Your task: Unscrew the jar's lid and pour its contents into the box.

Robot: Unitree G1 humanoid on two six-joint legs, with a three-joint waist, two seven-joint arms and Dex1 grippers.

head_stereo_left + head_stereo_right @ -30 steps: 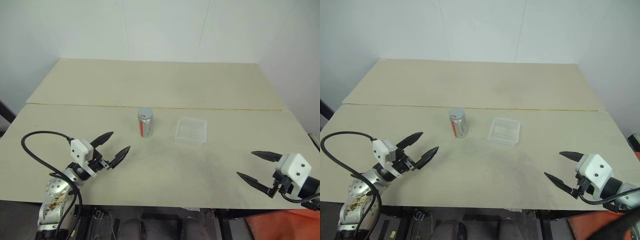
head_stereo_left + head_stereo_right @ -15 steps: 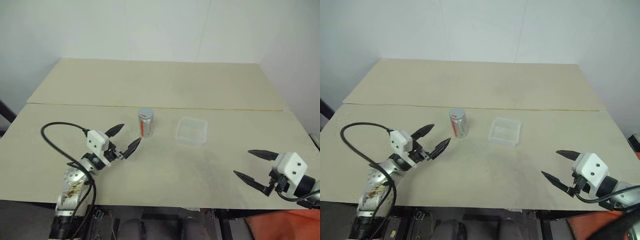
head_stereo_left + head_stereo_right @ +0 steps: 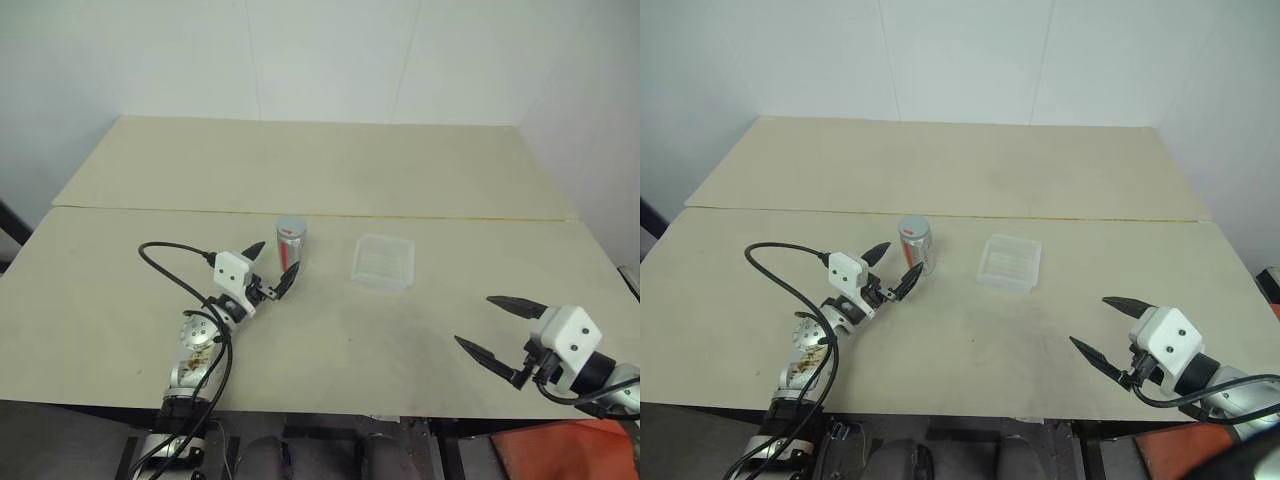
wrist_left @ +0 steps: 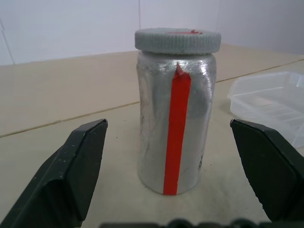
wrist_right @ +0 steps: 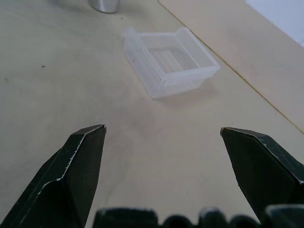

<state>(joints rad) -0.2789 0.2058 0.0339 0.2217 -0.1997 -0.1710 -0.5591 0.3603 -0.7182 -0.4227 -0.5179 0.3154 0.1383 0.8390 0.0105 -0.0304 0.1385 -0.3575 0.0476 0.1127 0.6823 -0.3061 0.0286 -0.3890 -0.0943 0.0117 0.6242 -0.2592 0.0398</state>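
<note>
At the near right edge of the table [image 3: 120,300], the right gripper [image 3: 492,326] hangs well above the surface with its two black fingers spread wide, holding nothing. It points toward the box [image 3: 383,262], which lies well apart from it, farther in and slightly left.

Farther in on the left, the left gripper [image 3: 270,266] also has its fingers spread and empty, one on each side of the jar [image 3: 290,245] and close to it, without touching it in the wrist view. The jar stands upright near the table's middle, with a red strip [image 4: 176,128] down its silver side and the grey lid [image 4: 177,40] on top. The clear box sits just right of the jar, apart from it.
</note>
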